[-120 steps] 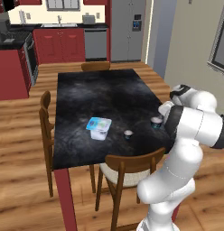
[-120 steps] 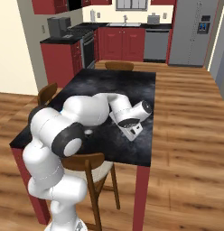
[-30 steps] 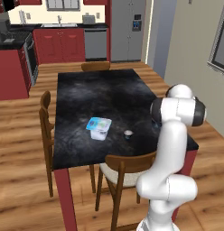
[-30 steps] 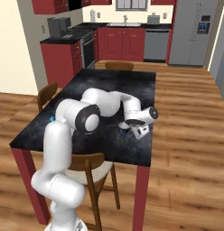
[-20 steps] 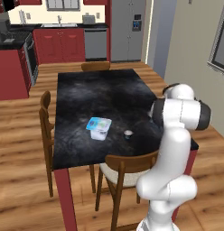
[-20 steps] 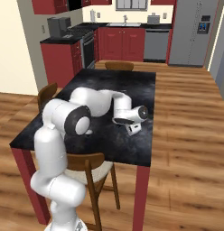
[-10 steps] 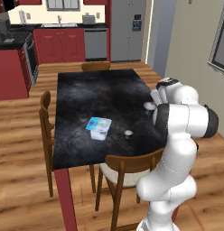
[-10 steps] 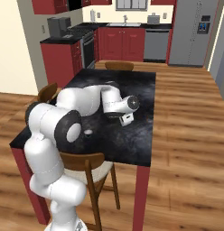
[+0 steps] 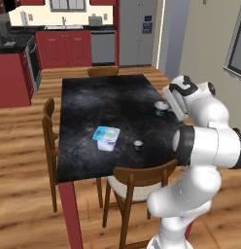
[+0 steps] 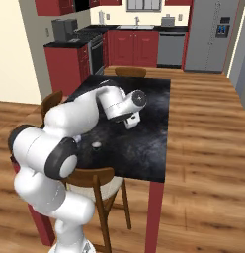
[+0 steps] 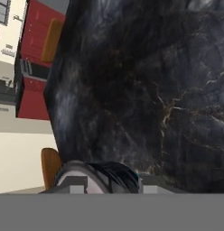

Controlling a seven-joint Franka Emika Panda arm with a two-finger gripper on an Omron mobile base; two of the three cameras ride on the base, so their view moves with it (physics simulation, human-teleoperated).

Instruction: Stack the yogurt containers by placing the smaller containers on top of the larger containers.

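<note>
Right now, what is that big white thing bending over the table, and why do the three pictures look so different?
The white thing is a robot arm. Two pictures come from cameras behind it, one on its left and one on its right, so you see the same black table from two sides. The third comes from a camera on its hand, looking close along the tabletop. On the table sit a squarish white tub with a blue top and a tiny cup. At the arm's tip is the gripper, two fingers for pinching. A second, medium-sized cup sits right between them, so it looks held.
</note>
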